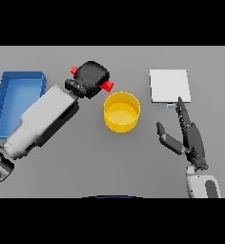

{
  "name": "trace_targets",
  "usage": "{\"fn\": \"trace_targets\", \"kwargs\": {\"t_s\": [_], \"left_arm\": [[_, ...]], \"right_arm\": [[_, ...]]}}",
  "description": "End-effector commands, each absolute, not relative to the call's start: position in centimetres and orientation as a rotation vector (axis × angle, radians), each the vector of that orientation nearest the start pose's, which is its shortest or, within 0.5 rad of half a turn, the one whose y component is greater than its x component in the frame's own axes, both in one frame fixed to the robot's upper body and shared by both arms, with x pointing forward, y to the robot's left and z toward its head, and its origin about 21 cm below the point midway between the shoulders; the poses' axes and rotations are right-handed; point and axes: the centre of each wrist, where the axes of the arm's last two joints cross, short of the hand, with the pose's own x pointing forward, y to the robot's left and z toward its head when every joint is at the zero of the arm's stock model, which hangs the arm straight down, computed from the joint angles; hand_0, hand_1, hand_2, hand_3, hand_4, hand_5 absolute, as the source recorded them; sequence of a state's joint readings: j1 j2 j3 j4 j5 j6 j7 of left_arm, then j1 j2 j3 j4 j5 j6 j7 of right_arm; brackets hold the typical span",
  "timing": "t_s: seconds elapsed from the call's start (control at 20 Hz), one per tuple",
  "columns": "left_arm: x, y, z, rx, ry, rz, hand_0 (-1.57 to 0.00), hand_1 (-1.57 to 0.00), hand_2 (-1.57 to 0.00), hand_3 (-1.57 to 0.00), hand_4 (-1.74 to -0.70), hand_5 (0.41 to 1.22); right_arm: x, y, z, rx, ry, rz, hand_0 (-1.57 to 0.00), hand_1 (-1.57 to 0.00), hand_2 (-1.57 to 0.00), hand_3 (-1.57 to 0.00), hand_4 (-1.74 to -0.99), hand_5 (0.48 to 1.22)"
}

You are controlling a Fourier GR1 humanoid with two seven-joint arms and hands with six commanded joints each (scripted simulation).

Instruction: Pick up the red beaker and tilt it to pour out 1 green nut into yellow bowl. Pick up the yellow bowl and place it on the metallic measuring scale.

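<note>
The right hand (190,138) is kept flat and open at four o'clock, holding nothing. The red beaker (106,86) is wrapped by the left hand (91,77) at eleven o'clock, tipped beside the yellow bowl (121,111). It is likely light and stiff, best gripped around its sides.

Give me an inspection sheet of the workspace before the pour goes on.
Surface: grey table, flat, no spills seen.
Job's things: red beaker mostly hidden in the left hand, beside the yellow bowl; no nut is in the bowl yet. Metallic measuring scale stands right of the bowl, nothing on it.
Clutter: blue tray at the far left.
Hands: left hand's fingers curled round the beaker; right hand open, below the scale, touching nothing.
Cables: nothing seen.
Surroundings: nothing seen.
</note>
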State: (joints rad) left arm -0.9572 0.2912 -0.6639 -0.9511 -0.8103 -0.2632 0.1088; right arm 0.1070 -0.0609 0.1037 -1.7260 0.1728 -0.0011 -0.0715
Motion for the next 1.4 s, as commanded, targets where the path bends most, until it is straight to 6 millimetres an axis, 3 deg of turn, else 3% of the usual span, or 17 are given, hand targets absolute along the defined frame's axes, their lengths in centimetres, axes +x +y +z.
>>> {"fn": "trace_targets", "kwargs": {"t_s": [0.0,0.1,0.4,0.85,1.15,1.25,1.35], "left_arm": [[40.2,9.6,11.5,0.837,-1.278,-1.905,-1.57,-1.57,-1.57,-1.35,-1.72,1.215],[40.3,8.7,11.7,0.866,-1.246,-2.003,-1.57,-1.57,-1.57,-1.29,-1.72,1.217],[40.4,6.2,11.9,0.963,-1.161,-2.285,-1.57,-1.57,-1.57,-1.5,-1.73,1.22],[40.6,4.7,12.7,1.199,-0.992,-2.658,-1.57,-1.57,-1.57,-1.56,-1.74,1.221],[40.3,3.3,12.3,1.356,-0.903,-2.813,-1.57,-1.57,-1.57,-1.57,-1.73,1.221],[40.2,2.5,12.8,1.418,-0.887,-2.848,-1.57,-1.57,-1.57,-1.57,-1.73,1.221],[40.2,1.7,14.5,1.483,-0.864,-2.914,-1.57,-1.57,-1.57,-1.57,-1.73,1.221]], "right_arm": [[21.9,-22.6,1.6,-0.115,-1.703,0.226,0.0,0.0,0.0,0.0,-1.197,0.659],[21.9,-22.2,1.2,-0.103,-1.68,0.217,0.0,0.0,0.0,0.0,-1.206,0.639],[21.7,-22.5,1.0,-0.16,-1.707,0.226,0.0,0.0,0.0,0.0,-1.213,0.591],[21.9,-21.8,1.2,-0.147,-1.717,0.216,0.0,0.0,0.0,0.0,-1.135,0.567],[21.7,-22.7,1.1,-0.155,-1.734,0.218,0.0,0.0,0.0,0.0,-1.135,0.58],[21.7,-22.3,1.1,-0.153,-1.736,0.219,0.0,0.0,0.0,0.0,-1.13,0.577],[21.8,-22.4,1.1,-0.171,-1.73,0.218,0.0,0.0,0.0,0.0,-1.133,0.575]]}}
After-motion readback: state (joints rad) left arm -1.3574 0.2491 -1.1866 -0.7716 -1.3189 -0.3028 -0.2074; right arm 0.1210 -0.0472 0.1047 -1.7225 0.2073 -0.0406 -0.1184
